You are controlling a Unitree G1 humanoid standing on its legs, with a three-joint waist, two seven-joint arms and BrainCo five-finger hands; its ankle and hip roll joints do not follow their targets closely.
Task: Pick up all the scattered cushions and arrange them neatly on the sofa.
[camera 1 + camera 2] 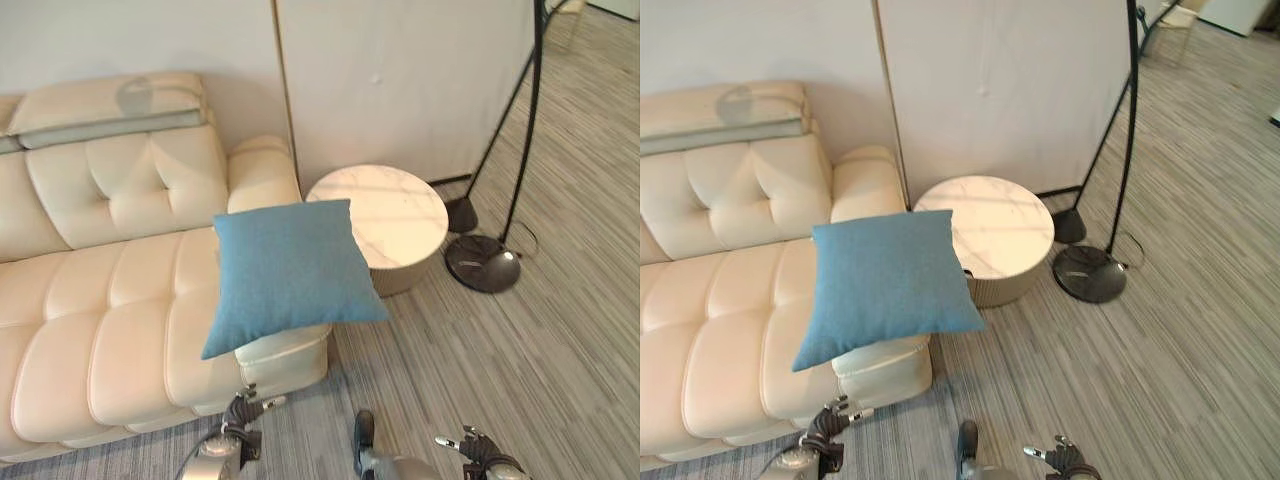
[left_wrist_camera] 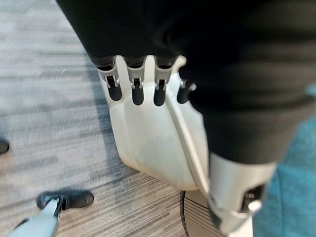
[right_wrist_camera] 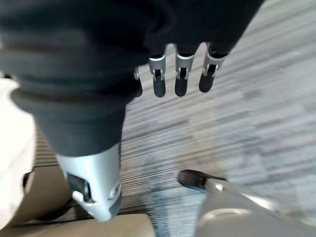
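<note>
Blue cushion (image 1: pixel 288 272) sits tilted over sofa (image 1: pixel 110 300) right armrest end, one corner overhanging toward round marble side table (image 1: pixel 385 220). Table just right of sofa armrest; floor lamp base (image 1: pixel 483 262) right of table, on striped carpet. Left hand (image 1: pixel 243 412) low, just in front of sofa front edge, fingers straight and apart, holding nothing. Right hand (image 1: pixel 478 446) low, well right of sofa over carpet, fingers relaxed, nothing held.

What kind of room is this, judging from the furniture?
Probably a living room or lounge: a cream sofa with a blue cushion on its arm, a round side table and a floor lamp.
</note>
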